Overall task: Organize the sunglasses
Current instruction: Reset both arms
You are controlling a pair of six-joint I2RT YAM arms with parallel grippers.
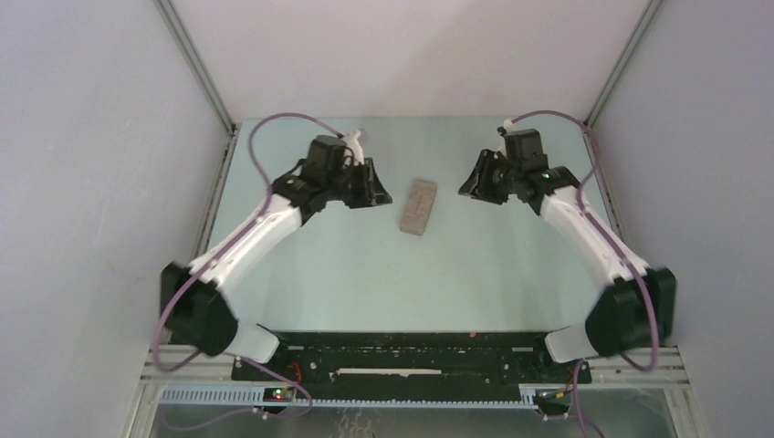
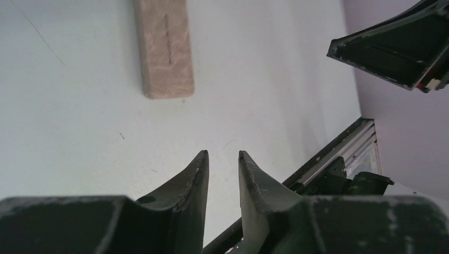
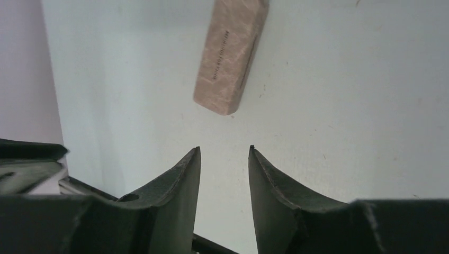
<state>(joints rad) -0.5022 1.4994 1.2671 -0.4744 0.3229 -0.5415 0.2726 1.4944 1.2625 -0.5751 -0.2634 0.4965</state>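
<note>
Pinkish-brown closed case (image 1: 418, 206) on pale table (image 1: 475, 274)

case (image 2: 164, 47): closed, flat on table (image 2: 79, 132) (centre) | left jaws: slightly apart

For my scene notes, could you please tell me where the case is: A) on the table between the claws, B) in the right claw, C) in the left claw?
A: the case lies flat on the table, apart from the left claw and right claw, both empty.

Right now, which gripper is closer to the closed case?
Left, narrowly: left gripper just left of the case; right gripper slightly farther off its right side.
</note>
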